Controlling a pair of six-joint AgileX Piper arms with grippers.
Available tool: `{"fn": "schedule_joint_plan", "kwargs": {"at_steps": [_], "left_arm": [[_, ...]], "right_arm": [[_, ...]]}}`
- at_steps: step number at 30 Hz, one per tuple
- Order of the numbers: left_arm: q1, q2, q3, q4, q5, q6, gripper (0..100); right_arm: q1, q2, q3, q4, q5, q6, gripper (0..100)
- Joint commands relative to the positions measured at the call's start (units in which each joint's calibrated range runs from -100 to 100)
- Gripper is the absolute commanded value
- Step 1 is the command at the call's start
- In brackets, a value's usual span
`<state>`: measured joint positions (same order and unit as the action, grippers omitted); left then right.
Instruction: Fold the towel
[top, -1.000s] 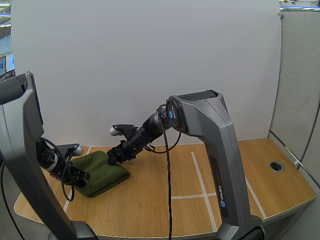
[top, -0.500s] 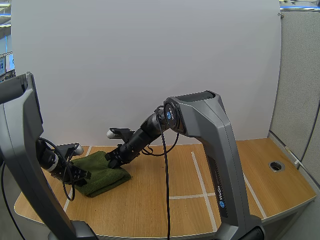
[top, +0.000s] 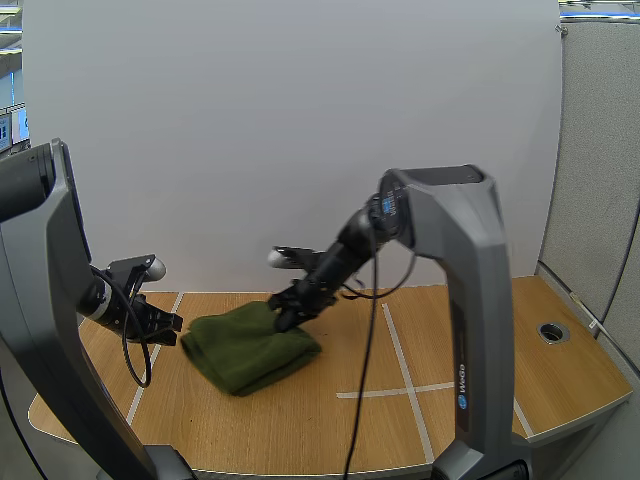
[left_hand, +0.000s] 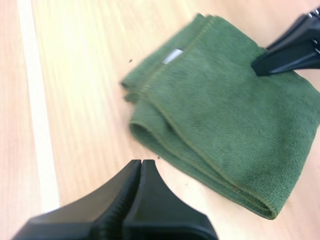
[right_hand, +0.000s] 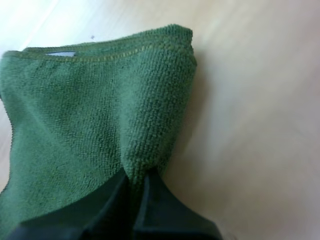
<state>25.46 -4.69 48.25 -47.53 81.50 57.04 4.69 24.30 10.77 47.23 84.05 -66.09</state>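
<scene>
The wooden table (top: 330, 430) has white tape lines (top: 398, 350). The right gripper (top: 283, 318) is clamped on the far edge of the green towel (top: 250, 348), with a fold pinched between its tips. The towel lies folded on the table's left half. The left gripper (top: 172, 330), its fingers together on nothing, is just beside the towel's left edge.

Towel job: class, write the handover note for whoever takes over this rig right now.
Left tool: shut, empty, to the left of the green towel and clear of it.
Right tool: shut on a pinch of the towel's far edge.
The towel lies folded in layers on the wooden table.
Done: the folds are in.
Probably left: release the pinch and tidy the stack.
</scene>
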Motion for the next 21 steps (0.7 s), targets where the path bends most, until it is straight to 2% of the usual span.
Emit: {"fn": "schedule_joint_plan", "kwargs": {"at_steps": [1, 12, 18, 21], "left_arm": [[0.05, -1.1, -0.4, -2.1, 5.0, 0.7, 0], [0.05, -1.1, -0.4, -5.0, 14.3, 4.0, 0], [0.05, -1.1, -0.4, -5.0, 18.5, 5.0, 0], [0.05, -1.1, -0.4, -4.8, 18.5, 5.3, 0]], "right_arm": [[-2.4, -6.2, 4.9, -0.5, 0.3, -1.8, 0], [-9.1, -18.7, 23.3, -2.0, -9.9, -2.2, 0], [-9.9, -22.5, 32.2, -0.4, -17.9, -2.1, 0], [-10.0, -25.1, 37.4, 0.1, -26.8, -1.4, 0]]}}
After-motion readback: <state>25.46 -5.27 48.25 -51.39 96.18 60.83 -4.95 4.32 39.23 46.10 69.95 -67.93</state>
